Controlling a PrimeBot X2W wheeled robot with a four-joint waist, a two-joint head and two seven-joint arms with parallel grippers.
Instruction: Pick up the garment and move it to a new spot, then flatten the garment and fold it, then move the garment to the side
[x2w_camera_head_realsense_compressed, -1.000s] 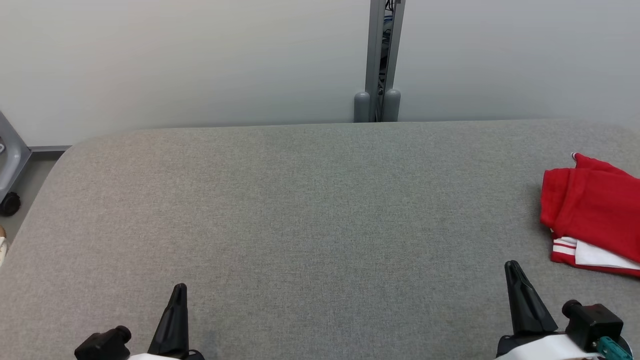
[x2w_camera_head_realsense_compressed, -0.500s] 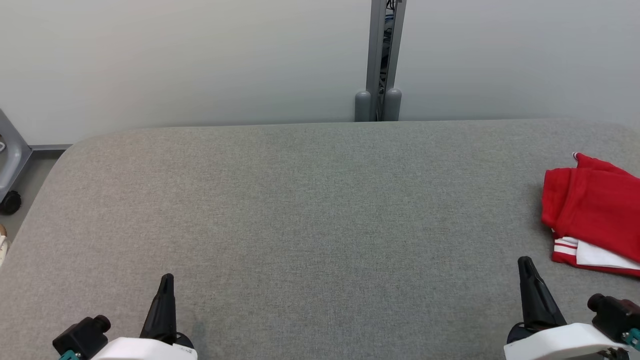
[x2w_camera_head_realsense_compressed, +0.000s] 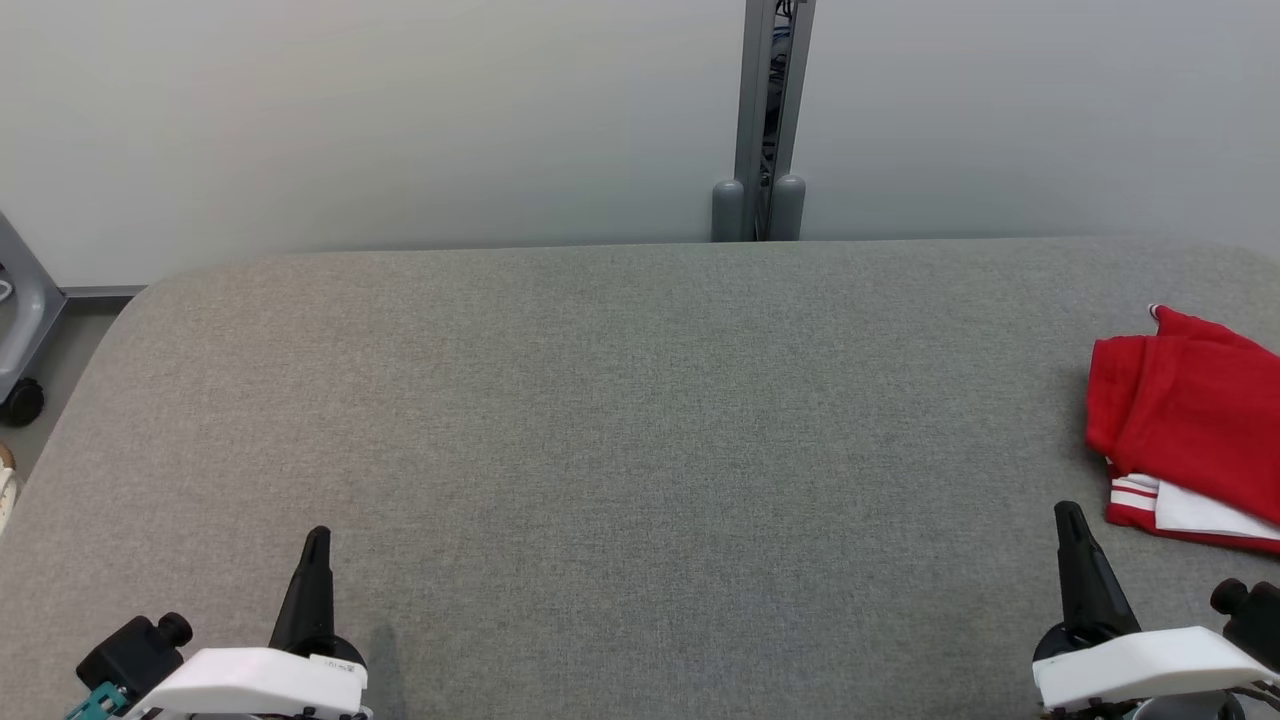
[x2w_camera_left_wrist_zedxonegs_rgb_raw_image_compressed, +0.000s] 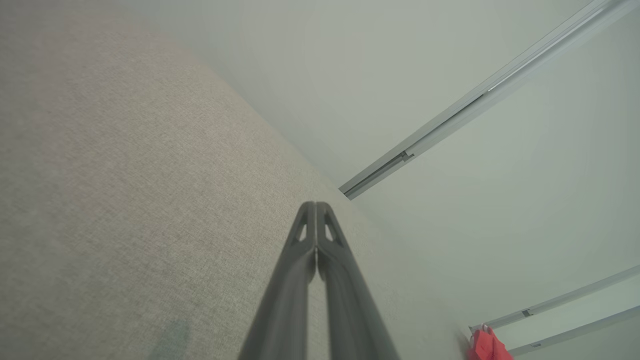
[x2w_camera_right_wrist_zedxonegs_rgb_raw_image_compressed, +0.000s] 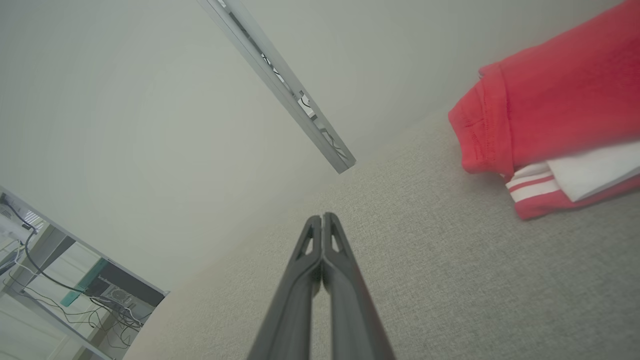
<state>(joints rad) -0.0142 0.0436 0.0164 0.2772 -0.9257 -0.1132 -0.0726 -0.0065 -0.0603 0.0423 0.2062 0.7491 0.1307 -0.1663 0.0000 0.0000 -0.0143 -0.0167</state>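
The garment is red, with a white panel and red-and-white striped trim showing along its near edge. It lies folded in a compact, layered bundle, flat on the grey counter, far over on my right side. Its right part is cut off by the edge of my head view. A hemmed red fold faces the counter's middle.

Before us a broad grey fabric surface, behind it we see plain pale wall panels, a grey metal post at their seam, at our left a black caster on the floor, soft even light
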